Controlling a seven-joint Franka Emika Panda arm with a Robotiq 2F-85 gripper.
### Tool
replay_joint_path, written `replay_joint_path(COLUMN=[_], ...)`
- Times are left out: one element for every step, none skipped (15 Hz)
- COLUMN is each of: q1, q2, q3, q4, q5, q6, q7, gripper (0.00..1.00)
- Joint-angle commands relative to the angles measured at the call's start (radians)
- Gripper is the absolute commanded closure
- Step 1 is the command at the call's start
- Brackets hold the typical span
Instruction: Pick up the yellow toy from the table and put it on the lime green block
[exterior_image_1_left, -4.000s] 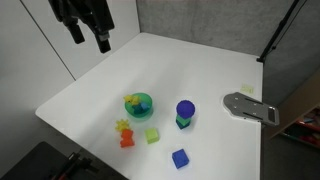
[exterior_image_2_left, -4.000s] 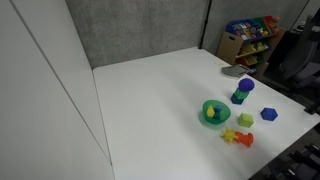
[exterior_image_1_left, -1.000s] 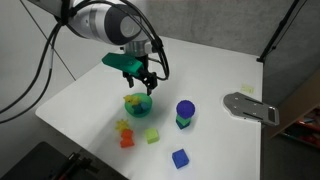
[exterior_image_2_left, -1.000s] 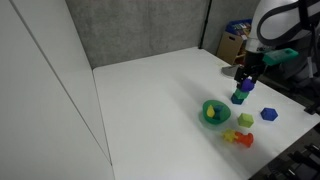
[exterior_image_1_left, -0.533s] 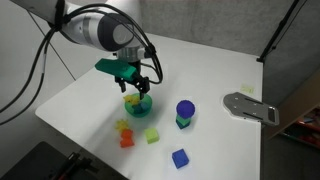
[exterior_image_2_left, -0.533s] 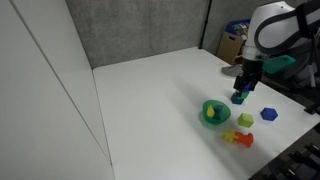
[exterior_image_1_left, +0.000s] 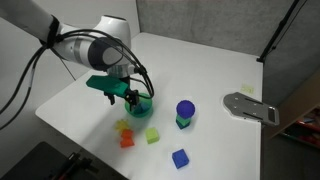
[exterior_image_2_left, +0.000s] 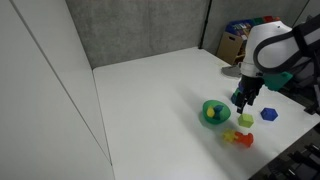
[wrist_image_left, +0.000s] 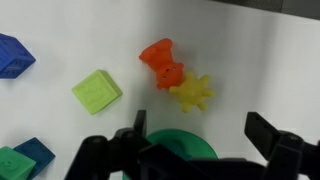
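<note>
The arm (exterior_image_1_left: 75, 45) reaches in from 10 o'clock in an exterior view, bends at a rounded white joint and turns its wrist (exterior_image_1_left: 115, 70) straight down, so the end effector (exterior_image_1_left: 128, 97) points toward 6 o'clock. In an exterior view from elsewhere the arm (exterior_image_2_left: 272, 45) enters from 2 o'clock, with the end effector (exterior_image_2_left: 243, 100) hanging vertical beneath it. In the wrist view the end effector (wrist_image_left: 190, 150) comes in from 6 o'clock, its two dark fingers (wrist_image_left: 108, 160) spread wide apart toward 7 and 5 o'clock.
</note>
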Motion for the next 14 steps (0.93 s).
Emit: replay_joint_path(q1=[0.009, 0.011, 0.013, 0.011, 0.009, 0.007, 0.004, -0.002, -0.007, -0.011, -0.013, -0.014, -0.016, -0.018], q2=[0.048, 0.067, 0.088, 0.11, 0.128, 0.147, 0.166, 0.182, 0.199, 0.213, 0.228, 0.241, 0.255, 0.268], q3=[0.0, 0.001, 0.0, 0.004, 0.008, 0.014, 0.02, 0.03, 0.04, 0.05, 0.057, 0.063, 0.069, 0.073], q4=[-0.036, -0.038, -0.038, -0.032, -0.028, -0.023, -0.018, -0.013, -0.008, -0.005, 0.0, 0.004, 0.009, 0.014], q5=[-0.001, 0.003, 0.001, 0.008, 0.015, 0.022, 0.029, 0.043, 0.059, 0.074, 0.086, 0.095, 0.103, 0.11], q6=[0.118, 0.143, 0.173, 0.193, 0.212, 0.231, 0.252, 0.264, 0.276, 0.287, 0.297, 0.308, 0.314, 0.319], q7=[0.001, 0.005, 0.011, 0.008, 0.004, 0.0, -0.002, -0.008, -0.011, -0.015, -0.016, -0.016, -0.017, -0.018], gripper=[0.0, 0.0, 0.0, 0.0, 0.0, 0.0, 0.0, 0.0, 0.0, 0.0, 0.0, 0.0, 0.0, 0.0])
